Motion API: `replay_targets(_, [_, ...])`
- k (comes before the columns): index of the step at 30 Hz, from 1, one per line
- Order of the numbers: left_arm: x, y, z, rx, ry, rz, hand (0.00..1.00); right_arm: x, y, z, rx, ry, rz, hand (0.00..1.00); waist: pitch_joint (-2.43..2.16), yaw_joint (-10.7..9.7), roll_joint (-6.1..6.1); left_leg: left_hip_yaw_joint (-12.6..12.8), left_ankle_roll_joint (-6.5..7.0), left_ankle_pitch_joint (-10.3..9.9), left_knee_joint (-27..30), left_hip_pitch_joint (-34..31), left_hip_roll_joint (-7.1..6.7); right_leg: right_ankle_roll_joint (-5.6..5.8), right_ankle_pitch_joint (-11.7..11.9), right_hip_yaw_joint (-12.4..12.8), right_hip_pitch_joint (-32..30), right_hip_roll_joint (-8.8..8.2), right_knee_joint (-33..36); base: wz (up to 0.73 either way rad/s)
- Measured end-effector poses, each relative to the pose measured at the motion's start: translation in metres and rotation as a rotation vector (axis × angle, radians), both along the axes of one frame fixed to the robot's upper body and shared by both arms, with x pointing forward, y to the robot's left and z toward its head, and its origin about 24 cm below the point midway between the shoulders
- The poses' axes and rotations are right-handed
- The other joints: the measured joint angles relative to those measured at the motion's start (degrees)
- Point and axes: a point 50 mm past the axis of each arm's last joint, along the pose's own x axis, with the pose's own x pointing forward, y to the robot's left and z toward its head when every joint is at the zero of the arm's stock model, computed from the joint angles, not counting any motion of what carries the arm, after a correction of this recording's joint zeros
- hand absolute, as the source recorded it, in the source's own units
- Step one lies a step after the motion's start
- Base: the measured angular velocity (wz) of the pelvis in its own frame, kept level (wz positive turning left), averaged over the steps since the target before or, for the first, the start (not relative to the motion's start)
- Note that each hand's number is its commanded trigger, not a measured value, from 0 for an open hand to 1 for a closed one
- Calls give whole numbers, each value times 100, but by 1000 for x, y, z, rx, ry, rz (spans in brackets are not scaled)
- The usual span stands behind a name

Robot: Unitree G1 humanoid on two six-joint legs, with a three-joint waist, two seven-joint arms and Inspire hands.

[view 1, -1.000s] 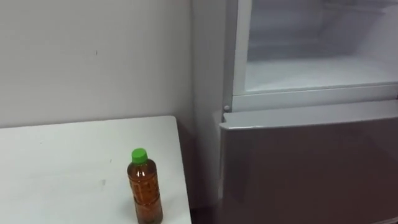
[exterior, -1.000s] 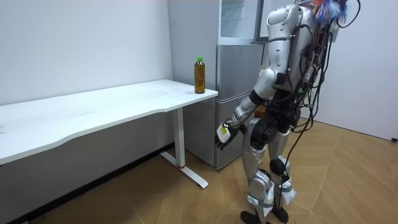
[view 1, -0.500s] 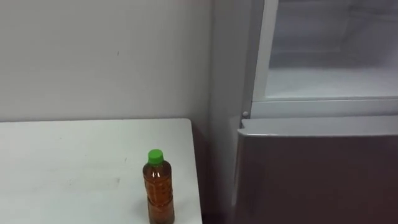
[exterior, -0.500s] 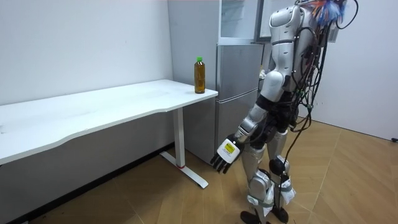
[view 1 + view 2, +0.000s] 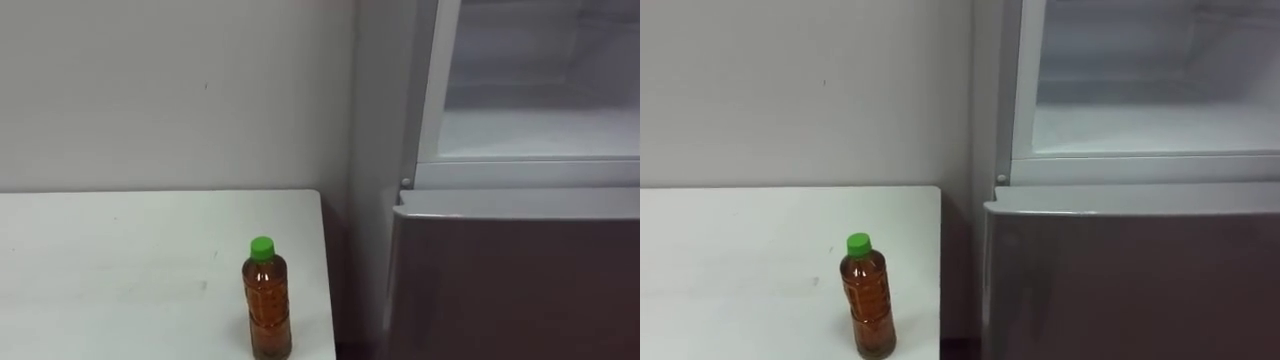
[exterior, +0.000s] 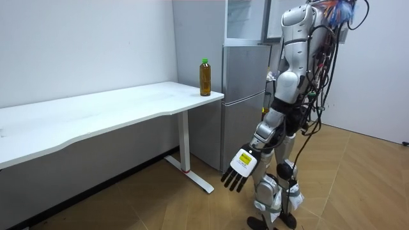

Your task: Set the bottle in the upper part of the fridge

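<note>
Fridge (image 5: pixel 500 270) was seen at the right of the eye views, just beside the surface's right edge. Its upper compartment (image 5: pixel 540 130) was open, white inside; lower door was shut. White surface (image 5: pixel 120 270) was set against the wall. The robot was stood in front of the fridge, near the surface's fridge-side end. Bottle (image 5: pixel 268 310), amber liquid and green cap, was stood upright on the surface close to its right edge, untouched. Left hand (image 6: pixel 239 171) was hung low beside the body in the room view, fingers straight and spread, pointed at the floor, nothing held.
</note>
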Motion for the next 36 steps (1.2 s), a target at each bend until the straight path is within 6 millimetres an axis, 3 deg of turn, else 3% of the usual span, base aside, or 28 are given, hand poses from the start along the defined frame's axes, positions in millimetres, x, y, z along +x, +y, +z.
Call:
replay_targets(8, [10,-2,1,48,-5,-70,0,51,11,22,-100,-233,173,0,2,15,-24,-3,-6,3,-15,-36,-3,-1,1,-2,-11,3,1,0])
replay_targets(16, [26,-2,2,60,-31,-143,0,101,41,72,-131,-572,376,0,-16,152,-59,-13,-7,4,-16,-83,-6,0,1,7,-62,15,-9,0])
replay_targets(23, [22,-4,1,69,1,-223,0,118,73,102,-45,-738,502,0,-1,182,-118,-12,-2,2,-26,-138,0,4,7,8,-133,33,101,0])
replay_targets(28, [22,-2,1,75,19,-235,0,122,88,124,9,-824,568,0,2,356,-133,-13,8,-5,-17,-163,1,11,19,8,-135,31,101,0])
replay_targets(32, [20,-3,0,54,37,-239,0,123,88,129,14,-830,586,0,4,442,-129,-14,9,-5,12,-170,1,4,25,11,-131,32,103,0])
replay_targets(36, [16,-1,0,48,60,-257,0,130,96,148,41,-922,606,0,4,478,-110,-13,8,-4,34,-170,15,-9,34,19,-123,36,119,0])
